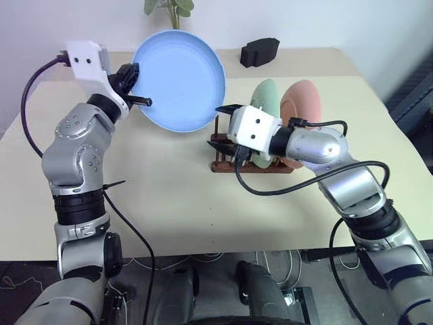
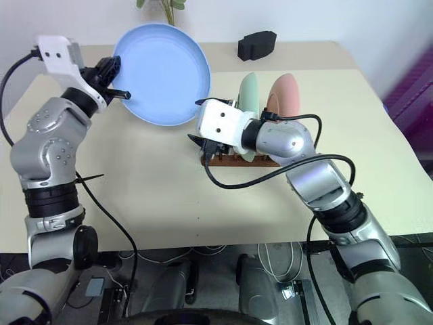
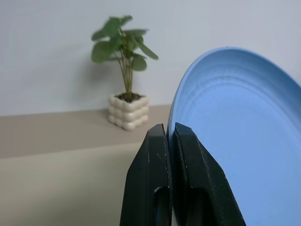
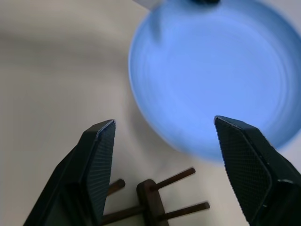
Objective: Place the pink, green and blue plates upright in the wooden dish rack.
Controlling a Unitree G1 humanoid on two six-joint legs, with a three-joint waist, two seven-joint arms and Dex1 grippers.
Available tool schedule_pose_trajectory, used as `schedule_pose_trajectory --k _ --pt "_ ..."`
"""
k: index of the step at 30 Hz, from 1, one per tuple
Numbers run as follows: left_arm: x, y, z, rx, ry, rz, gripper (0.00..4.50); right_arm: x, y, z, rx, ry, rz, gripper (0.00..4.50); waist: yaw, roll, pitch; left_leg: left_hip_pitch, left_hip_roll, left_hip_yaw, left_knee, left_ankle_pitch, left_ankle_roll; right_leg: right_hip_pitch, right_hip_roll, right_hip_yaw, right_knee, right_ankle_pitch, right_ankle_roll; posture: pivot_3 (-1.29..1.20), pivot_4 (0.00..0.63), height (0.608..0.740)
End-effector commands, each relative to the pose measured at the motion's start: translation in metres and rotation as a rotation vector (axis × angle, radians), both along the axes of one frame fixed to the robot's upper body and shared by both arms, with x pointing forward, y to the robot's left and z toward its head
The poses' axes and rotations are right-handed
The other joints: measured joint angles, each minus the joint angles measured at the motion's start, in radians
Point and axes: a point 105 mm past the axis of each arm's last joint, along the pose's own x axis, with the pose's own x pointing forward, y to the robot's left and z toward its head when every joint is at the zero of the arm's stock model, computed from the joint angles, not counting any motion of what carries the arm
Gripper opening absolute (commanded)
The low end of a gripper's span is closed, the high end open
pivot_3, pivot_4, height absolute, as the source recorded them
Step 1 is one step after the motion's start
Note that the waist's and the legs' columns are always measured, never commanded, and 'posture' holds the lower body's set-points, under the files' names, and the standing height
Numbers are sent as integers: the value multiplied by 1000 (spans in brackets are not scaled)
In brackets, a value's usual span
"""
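Your right gripper (image 1: 218,141) sits at the centre of the frame with its fingers spread wide and nothing between them, above the left end of the wooden dish rack (image 1: 223,164). The rack stands on the desk (image 1: 176,203) right of centre; the green plate (image 1: 265,101) and the pink plate (image 1: 302,103) already stand upright in it, side by side — green to the left of pink. Your left gripper (image 1: 135,87), in the upper left, is clenched on the rim of the blue plate (image 1: 181,80) and holds it tilted up off the desk. At the top edge — a black block (image 1: 259,51) and a potted plant (image 3: 123,89).
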Motion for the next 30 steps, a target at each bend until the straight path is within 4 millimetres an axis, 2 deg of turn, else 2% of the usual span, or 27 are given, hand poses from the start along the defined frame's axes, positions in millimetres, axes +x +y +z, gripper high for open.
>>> schedule_pose_trajectory --k 1,7,15,16,17,22,29,30 --pt "-10 -15 27 27 -95 -36 19 -1 12 10 -27 -103 19 3418 0 0 0 0 0 0 0 0 0 0 0 0 0 0 0 0 150 736" --pt "-16 -28 30 19 -91 -93 19 11 18 3 -98 -174 -9 3418 1 0 0 0 0 0 0 0 0 0 0 0 0 0 0 0 150 736" --pt "-24 -34 39 7 -104 -133 19 21 19 -11 -153 -190 -30 3418 0 0 0 0 0 0 0 0 0 0 0 0 0 0 0 0 150 736" --pt "-24 -34 40 2 -107 -136 0 22 19 -12 -155 -188 -33 2886 0 0 0 0 0 0 0 0 0 0 0 0 0 0 0 0 150 736" --pt "-25 -34 41 -3 -108 -139 0 23 19 -13 -160 -188 -35 2591 0 0 0 0 0 0 0 0 0 0 0 0 0 0 0 0 150 736" --pt "-26 -36 45 -19 -113 -153 0 24 18 -15 -170 -194 -45 13 0 0 0 0 0 0 0 0 -1 0 0 0 0 0 0 0 150 736" --pt "-25 -36 41 -53 -95 -167 0 24 17 -14 -171 -216 -55 13 0 0 0 0 0 0 0 1 -1 0 0 0 0 0 0 0 150 736" --pt "-25 -35 41 -70 -98 -171 511 24 17 -13 -168 -221 -55 0 0 0 0 0 0 0 0 1 -1 0 0 0 0 0 0 0 150 736"
